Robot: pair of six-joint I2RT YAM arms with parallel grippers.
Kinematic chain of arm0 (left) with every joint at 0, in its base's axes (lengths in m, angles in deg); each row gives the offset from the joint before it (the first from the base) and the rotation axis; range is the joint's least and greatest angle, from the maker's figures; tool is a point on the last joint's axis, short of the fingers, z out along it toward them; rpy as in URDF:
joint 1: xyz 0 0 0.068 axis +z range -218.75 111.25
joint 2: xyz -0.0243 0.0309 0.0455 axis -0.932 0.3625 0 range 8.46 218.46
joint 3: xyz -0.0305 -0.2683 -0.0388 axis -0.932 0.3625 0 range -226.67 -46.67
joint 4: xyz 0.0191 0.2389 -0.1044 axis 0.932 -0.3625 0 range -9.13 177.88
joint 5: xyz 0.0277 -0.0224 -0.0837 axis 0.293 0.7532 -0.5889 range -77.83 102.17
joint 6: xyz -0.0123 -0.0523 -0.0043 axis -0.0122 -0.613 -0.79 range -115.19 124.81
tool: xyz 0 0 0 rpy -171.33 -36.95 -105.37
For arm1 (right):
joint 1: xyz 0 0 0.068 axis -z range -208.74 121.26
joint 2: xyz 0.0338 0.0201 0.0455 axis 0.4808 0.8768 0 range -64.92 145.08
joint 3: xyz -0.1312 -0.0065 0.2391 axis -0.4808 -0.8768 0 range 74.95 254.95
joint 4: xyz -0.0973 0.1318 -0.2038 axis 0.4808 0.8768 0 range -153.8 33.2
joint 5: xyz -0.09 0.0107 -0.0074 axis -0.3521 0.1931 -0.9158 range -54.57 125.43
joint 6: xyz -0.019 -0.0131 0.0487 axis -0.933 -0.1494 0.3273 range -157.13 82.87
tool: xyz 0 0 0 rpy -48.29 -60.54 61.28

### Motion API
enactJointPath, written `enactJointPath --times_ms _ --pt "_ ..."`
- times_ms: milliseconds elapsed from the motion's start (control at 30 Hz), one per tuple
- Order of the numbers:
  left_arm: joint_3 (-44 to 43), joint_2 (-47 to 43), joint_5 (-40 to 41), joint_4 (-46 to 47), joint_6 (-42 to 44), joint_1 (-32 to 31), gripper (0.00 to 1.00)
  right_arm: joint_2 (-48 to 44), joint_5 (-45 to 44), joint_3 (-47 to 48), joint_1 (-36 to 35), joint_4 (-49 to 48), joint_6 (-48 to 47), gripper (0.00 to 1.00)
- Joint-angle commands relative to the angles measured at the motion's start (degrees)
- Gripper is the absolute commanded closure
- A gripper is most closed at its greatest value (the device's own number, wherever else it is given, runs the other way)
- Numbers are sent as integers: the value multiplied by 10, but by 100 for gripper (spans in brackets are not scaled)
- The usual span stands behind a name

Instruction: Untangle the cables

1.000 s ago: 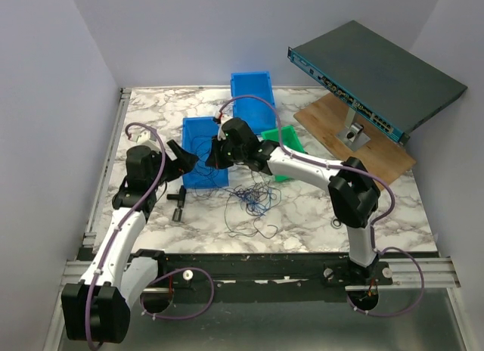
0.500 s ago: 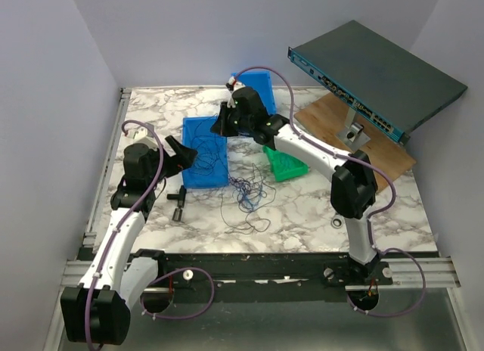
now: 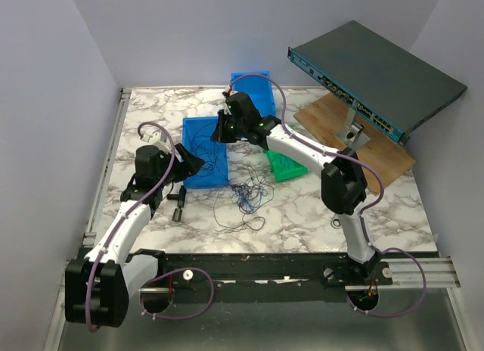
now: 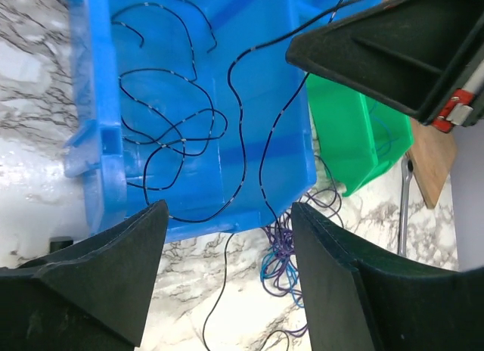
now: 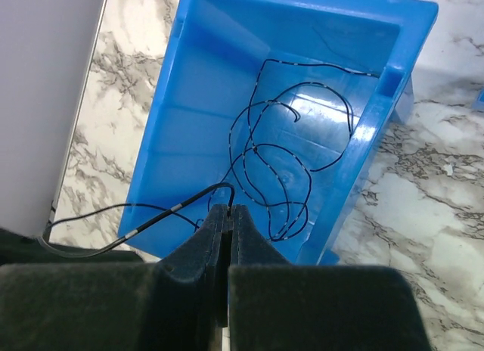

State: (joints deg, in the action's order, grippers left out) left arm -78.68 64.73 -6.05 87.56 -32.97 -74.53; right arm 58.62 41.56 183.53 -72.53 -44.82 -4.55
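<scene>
Blue bins [image 3: 193,173]: two (one beneath right pincer [image 3: 220,132], other beyond it). Green bin [image 3: 286,168]: one, right of that pincer. Cables [image 3: 246,196]: several, tangled, exact count unclear. Network switch [image 3: 378,71]: one.

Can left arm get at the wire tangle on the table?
Likely yes. The left gripper hangs open over the blue bin's near edge; the tangle lies on open table just past it. A black wire pinched in the right gripper runs into it, though.
</scene>
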Motion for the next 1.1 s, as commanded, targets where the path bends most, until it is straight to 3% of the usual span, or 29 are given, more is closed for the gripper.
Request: enactJointPath --times_ms 0,167,467,833,1067 --pt "-23 59 -50 66 0 -17 33 -21 29 -21 -3 -4 11 99" --pt "-81 128 -32 55 22 -56 34 -31 38 -20 -3 4 10 99" --pt "-110 185 -14 74 29 -74 52 -60 55 -21 -3 14 13 99" --pt "-137 224 -32 82 28 -79 62 -63 75 -16 -3 14 19 99" --pt "-141 237 -53 94 27 -80 100 -60 85 -25 -3 6 20 99"
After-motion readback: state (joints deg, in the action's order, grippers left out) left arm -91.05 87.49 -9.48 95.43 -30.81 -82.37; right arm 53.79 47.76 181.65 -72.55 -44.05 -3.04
